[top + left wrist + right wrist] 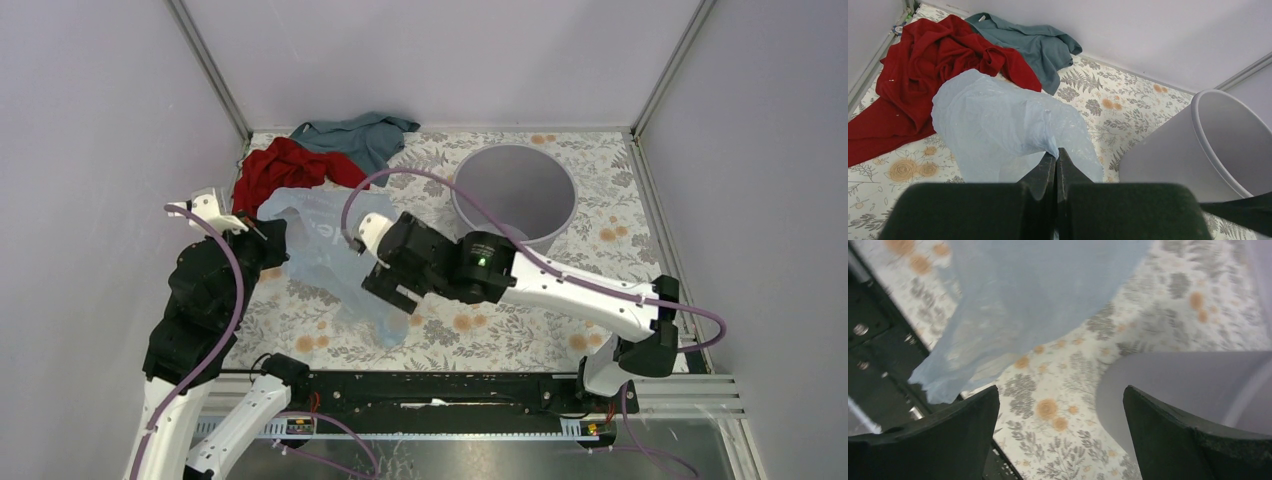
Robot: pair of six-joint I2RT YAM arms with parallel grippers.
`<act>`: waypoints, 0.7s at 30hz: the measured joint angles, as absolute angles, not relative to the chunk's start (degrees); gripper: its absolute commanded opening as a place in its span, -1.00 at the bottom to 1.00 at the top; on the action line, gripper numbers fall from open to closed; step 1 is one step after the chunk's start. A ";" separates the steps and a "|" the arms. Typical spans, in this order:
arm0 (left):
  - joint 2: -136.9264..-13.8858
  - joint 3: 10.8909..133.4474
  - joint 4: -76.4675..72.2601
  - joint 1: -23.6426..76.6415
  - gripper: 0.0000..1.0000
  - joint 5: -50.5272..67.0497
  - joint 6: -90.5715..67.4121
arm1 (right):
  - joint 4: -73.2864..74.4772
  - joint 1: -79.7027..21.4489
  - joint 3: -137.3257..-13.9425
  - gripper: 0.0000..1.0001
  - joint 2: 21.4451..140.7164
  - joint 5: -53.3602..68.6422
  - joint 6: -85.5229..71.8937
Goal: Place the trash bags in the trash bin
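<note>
The pale blue trash bag (pixel 325 245) hangs lifted over the floral table, left of the grey trash bin (pixel 515 190). My left gripper (pixel 266 238) is shut on the bag's left edge. In the left wrist view the closed tips (pixel 1057 152) pinch a gathered fold of the bag (pixel 993 120), with the bin (pixel 1208 145) at the right. My right gripper (pixel 395 297) is open and empty, just above the bag's lower right part. In the right wrist view the gripper (pixel 1060 407) is wide open, with the bag (pixel 1038 295) at the upper left and the bin's wall (pixel 1188 380) at the right.
A red cloth (pixel 290 168) and a teal-grey cloth (pixel 362 135) lie at the back left, just behind the bag. They also show in the left wrist view, the red cloth (pixel 923 75) left of the teal-grey cloth (pixel 1040 45). Cage walls enclose the table. The black base rail (pixel 440 390) runs along the near edge.
</note>
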State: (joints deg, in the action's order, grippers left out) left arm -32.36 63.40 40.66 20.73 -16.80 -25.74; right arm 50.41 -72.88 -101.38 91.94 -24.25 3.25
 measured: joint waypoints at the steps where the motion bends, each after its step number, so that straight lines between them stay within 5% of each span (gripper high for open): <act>1: -32.36 63.40 40.66 20.73 -1.00 -16.82 -25.76 | 49.19 -73.28 -100.03 0.99 92.33 -22.15 3.92; 10: -31.24 63.13 40.40 20.73 -1.00 -13.93 -26.28 | 29.54 -73.10 -76.25 0.99 89.84 -4.45 3.36; 17: -33.17 57.45 31.57 20.71 -1.00 7.77 -28.53 | 14.66 -70.11 -71.22 0.98 89.45 -3.60 -11.49; 21: -38.70 51.70 23.35 20.78 -1.00 21.41 -33.10 | 3.77 -68.84 -58.46 0.76 85.17 -3.31 -18.39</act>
State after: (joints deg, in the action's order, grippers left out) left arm -38.70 51.70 23.35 20.78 21.41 -33.10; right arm 3.77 -68.84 -58.46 85.17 -3.31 -18.39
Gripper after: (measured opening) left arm 0.005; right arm 0.947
